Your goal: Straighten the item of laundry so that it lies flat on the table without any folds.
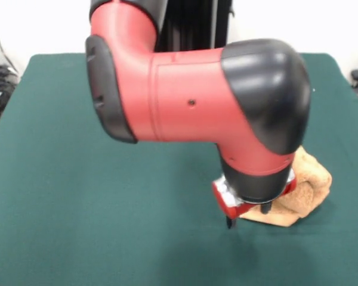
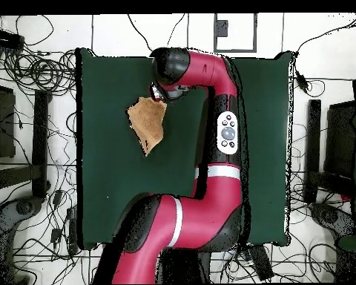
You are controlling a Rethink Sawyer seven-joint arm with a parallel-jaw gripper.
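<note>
Pincer (image 1: pixel 247 215) at bunched towel (image 1: pixel 301 193) edge; long axis unclear.

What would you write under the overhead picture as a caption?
Red robot arm reaching across the green table, its gripper at the edge of a crumpled tan towel.

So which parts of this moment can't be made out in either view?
- Gripper: front view shows only dark tips under the wrist; overhead, the arm's end covers it. It is open, though.
- Towel: its left part is behind the wrist in the front view.
- Contact between gripper and towel: hidden in both.
</note>
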